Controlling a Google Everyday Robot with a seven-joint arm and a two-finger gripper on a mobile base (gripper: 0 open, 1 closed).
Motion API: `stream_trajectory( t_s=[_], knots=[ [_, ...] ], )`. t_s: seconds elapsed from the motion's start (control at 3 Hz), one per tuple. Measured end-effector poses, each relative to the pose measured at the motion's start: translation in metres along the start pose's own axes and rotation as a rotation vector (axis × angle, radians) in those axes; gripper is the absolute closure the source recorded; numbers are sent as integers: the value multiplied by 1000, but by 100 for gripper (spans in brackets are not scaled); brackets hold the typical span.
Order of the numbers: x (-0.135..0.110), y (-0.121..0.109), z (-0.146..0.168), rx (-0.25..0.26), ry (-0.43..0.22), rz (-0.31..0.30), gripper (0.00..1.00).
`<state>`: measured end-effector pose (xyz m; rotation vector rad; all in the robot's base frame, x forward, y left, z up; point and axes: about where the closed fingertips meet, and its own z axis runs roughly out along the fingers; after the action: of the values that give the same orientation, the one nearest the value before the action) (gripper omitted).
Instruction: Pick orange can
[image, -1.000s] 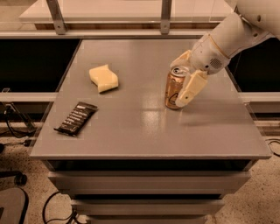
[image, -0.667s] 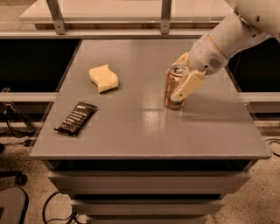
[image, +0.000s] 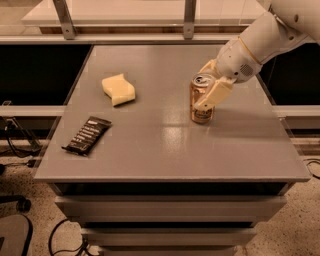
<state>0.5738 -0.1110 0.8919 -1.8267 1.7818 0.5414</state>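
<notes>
The orange can (image: 200, 112) stands upright on the grey table (image: 165, 150), right of centre, with its silver top and pull tab showing. My gripper (image: 206, 84) reaches in from the upper right on a white arm and is shut on the can. One cream finger (image: 214, 94) lies across the can's near right side. The other finger (image: 207, 66) sits behind the can's top. The can's base rests on the table.
A yellow sponge (image: 119, 89) lies at the table's back left. A dark snack bar (image: 87, 135) lies near the front left edge. A railing and a light counter run behind the table. Cables lie on the floor at both sides.
The near finger has swung left onto the can's side, and the gripper has closed around the can. The can has not moved.
</notes>
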Motion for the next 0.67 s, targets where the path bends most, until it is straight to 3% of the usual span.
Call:
stream_trajectory(
  t_s=[0.33, 0.67],
  knots=[
    [-9, -7, -13, 20, -12, -20, 100],
    [-20, -18, -30, 44, -29, -44, 100]
  ],
)
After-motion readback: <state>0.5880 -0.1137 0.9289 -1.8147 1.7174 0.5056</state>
